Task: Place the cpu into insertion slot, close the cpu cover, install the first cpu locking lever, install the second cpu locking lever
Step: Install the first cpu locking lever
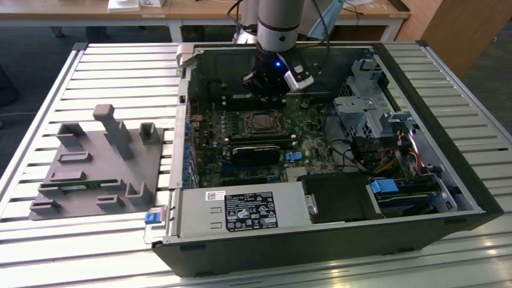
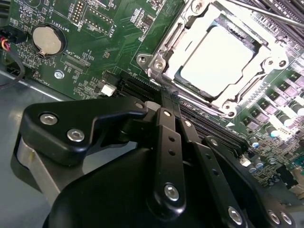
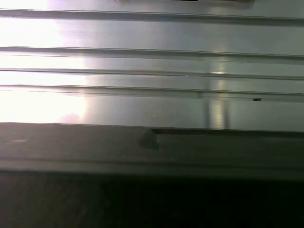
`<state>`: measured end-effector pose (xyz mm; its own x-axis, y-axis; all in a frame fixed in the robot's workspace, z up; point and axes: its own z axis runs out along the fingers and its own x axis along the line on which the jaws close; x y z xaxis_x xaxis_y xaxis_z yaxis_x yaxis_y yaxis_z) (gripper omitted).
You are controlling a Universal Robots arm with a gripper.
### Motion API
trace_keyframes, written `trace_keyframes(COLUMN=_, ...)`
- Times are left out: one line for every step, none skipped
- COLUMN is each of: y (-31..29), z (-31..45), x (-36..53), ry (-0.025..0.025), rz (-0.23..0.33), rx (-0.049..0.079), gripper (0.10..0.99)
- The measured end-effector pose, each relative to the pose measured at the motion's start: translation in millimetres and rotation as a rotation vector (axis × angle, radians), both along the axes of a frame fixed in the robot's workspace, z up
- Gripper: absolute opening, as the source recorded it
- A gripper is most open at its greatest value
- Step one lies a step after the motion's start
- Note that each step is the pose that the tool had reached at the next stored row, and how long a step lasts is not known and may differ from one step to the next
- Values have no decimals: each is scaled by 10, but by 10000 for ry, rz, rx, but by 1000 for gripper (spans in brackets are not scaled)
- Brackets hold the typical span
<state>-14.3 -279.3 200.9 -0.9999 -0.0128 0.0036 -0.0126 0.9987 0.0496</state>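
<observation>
In the second wrist view the cpu point(image 2: 216, 59) lies flat in the insertion slot point(image 2: 167, 39), its dull silver top facing up. The cpu cover point(image 2: 266, 66), a silvery frame, rests around the chip's edges. A thin lever rod point(image 2: 268, 13) runs past the socket's far side. My gripper point(image 2: 165, 95) hangs just off one corner of the socket with its black fingers point(image 2: 167, 123) shut together and nothing between them. In the exterior view the gripper point(image 1: 267, 98) hovers inside the open computer case, just behind the socket point(image 1: 262, 122).
The case point(image 1: 448, 120) stands open on a slatted metal table point(image 1: 112, 72), with cables and a drive cage at the exterior view's right. A grey fixture block point(image 1: 100, 165) sits at its left. A coin battery point(image 2: 46, 39) lies on the board. Slats point(image 3: 152, 61) appear in the first wrist view.
</observation>
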Motion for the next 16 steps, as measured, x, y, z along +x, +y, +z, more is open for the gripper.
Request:
trace_keyframes(y=0, z=-2, x=0, ry=-1, rz=0, rx=-5, gripper=106)
trace_keyframes(y=0, z=-5, x=0, ry=0, rz=0, rx=-10, gripper=106)
trace_keyframes(y=0, z=-8, x=1, ry=-1, rz=0, rx=-13, gripper=106)
trace_keyframes(y=0, z=-11, x=1, ry=0, rz=0, rx=-17, gripper=106)
trace_keyframes(y=0, z=-14, x=1, ry=1, rz=0, rx=-21, gripper=106)
trace_keyframes(y=0, z=-17, x=1, ry=2, rz=-1, rx=-23, gripper=106)
trace_keyframes(y=0, z=-21, x=1, ry=1, rz=-1, rx=-23, gripper=106)
trace_keyframes(y=1, z=-26, x=2, ry=-2, rz=-1, rx=-19, gripper=106)
trace_keyframes(y=1, z=-31, x=2, ry=-1, rz=0, rx=-18, gripper=106)
trace_keyframes(y=1, z=-35, x=3, ry=-1, rz=0, rx=-18, gripper=106)
trace_keyframes(y=1, z=-38, x=3, ry=1, rz=0, rx=-20, gripper=106)
trace_keyframes(y=0, z=-41, x=3, ry=3, rz=-1, rx=-23, gripper=106)
trace_keyframes(y=0, z=-45, x=3, ry=6, rz=0, rx=-27, gripper=106)
trace_keyframes(y=0, z=-48, x=3, ry=7, rz=0, rx=-30, gripper=106)
trace_keyframes(y=1, z=-51, x=4, ry=9, rz=0, rx=-32, gripper=106)
trace_keyframes(y=3, z=-53, x=4, ry=9, rz=0, rx=-30, gripper=106)
